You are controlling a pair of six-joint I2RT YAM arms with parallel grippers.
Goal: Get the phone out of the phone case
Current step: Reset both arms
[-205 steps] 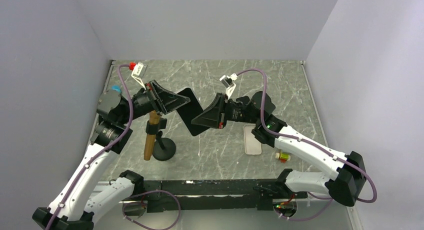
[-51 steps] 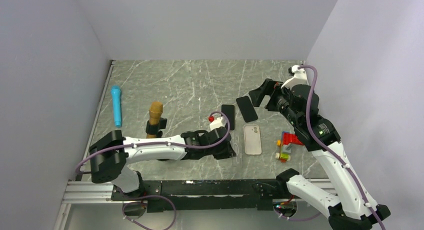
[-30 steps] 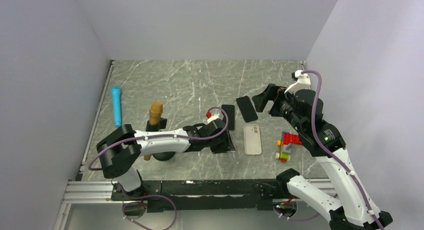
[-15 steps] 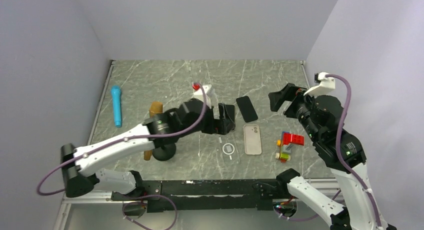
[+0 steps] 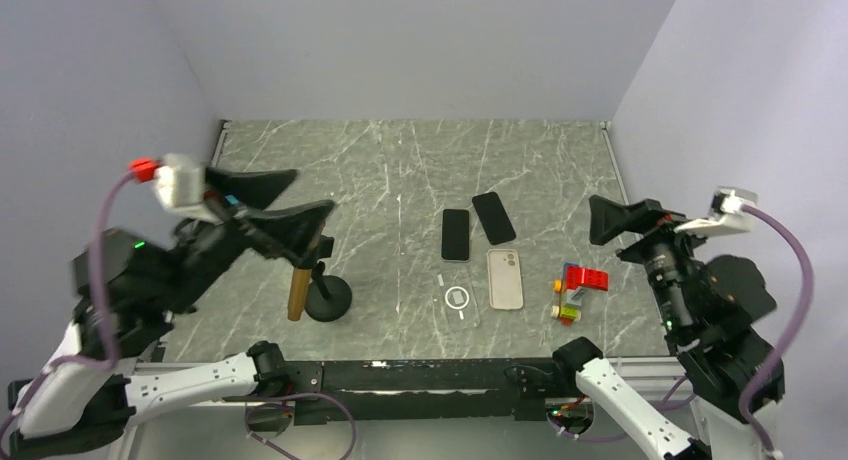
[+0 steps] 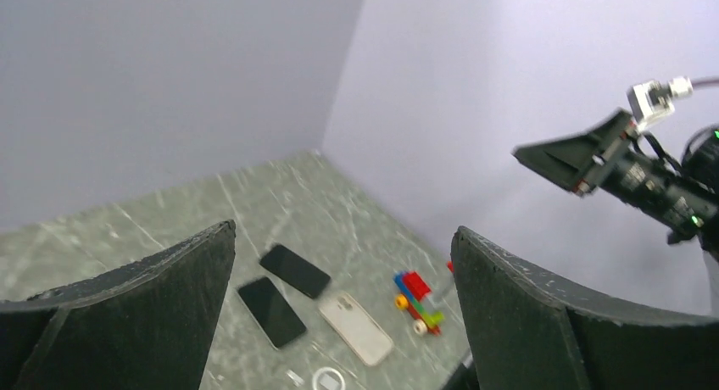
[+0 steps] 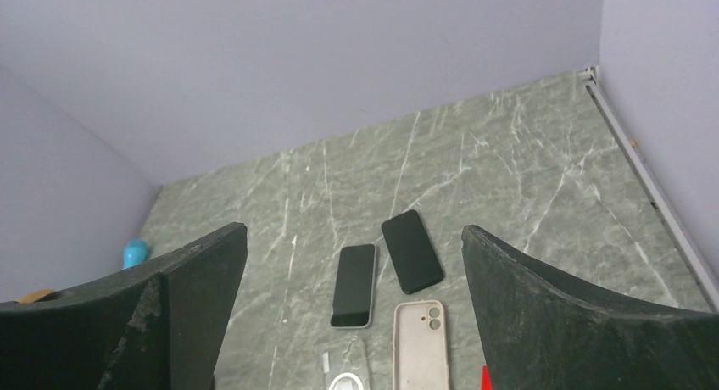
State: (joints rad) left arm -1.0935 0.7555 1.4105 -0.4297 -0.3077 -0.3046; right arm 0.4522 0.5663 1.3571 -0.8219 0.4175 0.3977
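Observation:
A black-screened phone point(image 5: 455, 234) point(image 7: 353, 285) point(image 6: 271, 312) lies flat mid-table, bare. Just in front of it, apart from it, lies a clear phone case point(image 5: 457, 298) point(image 7: 343, 369) with a white ring on it. My left gripper point(image 5: 313, 192) point(image 6: 343, 233) hangs open high over the left side, holding nothing. Raised at the right, my right gripper point(image 5: 600, 220) point(image 7: 354, 231) is open and empty too. Neither touches the phone or the case.
A second black slab point(image 5: 493, 217) lies angled beside the phone, with a beige case point(image 5: 505, 278) in front of it. A toy brick car point(image 5: 575, 288) sits further right. A brown microphone on a black stand point(image 5: 328, 298) stands left; a blue microphone point(image 7: 134, 253) lies far left.
My left gripper opened, let go at the clear case, and rose back to the left. The clear case now lies alone in front of the phone. My right arm drew back to the right.

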